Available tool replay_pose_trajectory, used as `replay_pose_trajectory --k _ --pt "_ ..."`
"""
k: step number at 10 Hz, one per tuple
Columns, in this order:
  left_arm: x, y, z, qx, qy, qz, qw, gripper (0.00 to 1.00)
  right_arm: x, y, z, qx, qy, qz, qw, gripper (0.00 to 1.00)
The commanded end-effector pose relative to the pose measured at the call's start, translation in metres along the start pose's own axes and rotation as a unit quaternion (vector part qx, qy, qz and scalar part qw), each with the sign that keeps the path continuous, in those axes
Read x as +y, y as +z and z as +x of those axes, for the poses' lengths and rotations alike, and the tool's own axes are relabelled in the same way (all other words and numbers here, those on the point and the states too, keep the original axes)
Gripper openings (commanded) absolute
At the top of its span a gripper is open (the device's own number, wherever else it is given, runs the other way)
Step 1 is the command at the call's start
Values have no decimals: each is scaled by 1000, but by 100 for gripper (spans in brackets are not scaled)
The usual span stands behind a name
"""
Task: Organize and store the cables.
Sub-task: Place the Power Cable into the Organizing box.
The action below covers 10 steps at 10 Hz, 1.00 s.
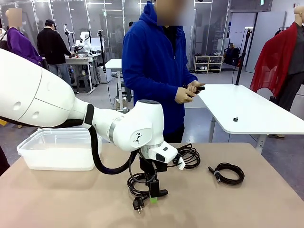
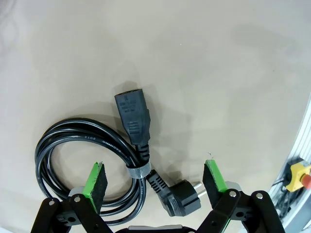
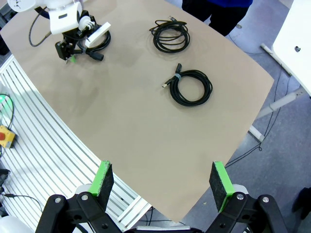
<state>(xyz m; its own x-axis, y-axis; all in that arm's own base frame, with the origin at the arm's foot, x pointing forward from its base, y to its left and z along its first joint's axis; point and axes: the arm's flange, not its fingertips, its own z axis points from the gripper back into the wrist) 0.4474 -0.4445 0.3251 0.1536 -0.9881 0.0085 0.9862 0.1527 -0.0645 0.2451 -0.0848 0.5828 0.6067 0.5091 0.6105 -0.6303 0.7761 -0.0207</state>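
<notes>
Tan table (image 1: 57,204) in a busy lab room.
Left gripper (image 2: 154,170) gapes over a coiled black power cord (image 2: 73,138), banded grey; right gripper (image 3: 162,174) also spread.

1. Cables: 3 coiled black bundles on the surface (image 1: 71,199): one w/ power plugs (image 2: 82,131), one towards the far edge (image 1: 189,155), one off right (image 1: 228,173).
2. Plugs on the near bundle: 2, a straight block (image 2: 132,118) & an angled one (image 2: 177,199).
3. Clear plastic tub (image 1: 57,149): 1.
4. Person (image 1: 154,61) across the surface: 1.
5. Grippers: 2, left gripper (image 2: 154,167) & right gripper (image 3: 160,167), 2 green-padded fingers (image 2: 96,179) apiece.
</notes>
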Motion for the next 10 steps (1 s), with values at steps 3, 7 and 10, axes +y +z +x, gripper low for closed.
replay_pose_trajectory --k 3,7,10 --pt "-4 -12 -1 -7 6 18 1000 100 -1 0 -1 -2 -2 -2 1000 100" --pt "-4 -18 0 6 4 12 1000 74 -1 0 -1 -2 -2 -2 1000 100" --pt "-5 -19 -1 9 2 16 1000 2 -1 0 -1 -2 -2 -2 1000 100"
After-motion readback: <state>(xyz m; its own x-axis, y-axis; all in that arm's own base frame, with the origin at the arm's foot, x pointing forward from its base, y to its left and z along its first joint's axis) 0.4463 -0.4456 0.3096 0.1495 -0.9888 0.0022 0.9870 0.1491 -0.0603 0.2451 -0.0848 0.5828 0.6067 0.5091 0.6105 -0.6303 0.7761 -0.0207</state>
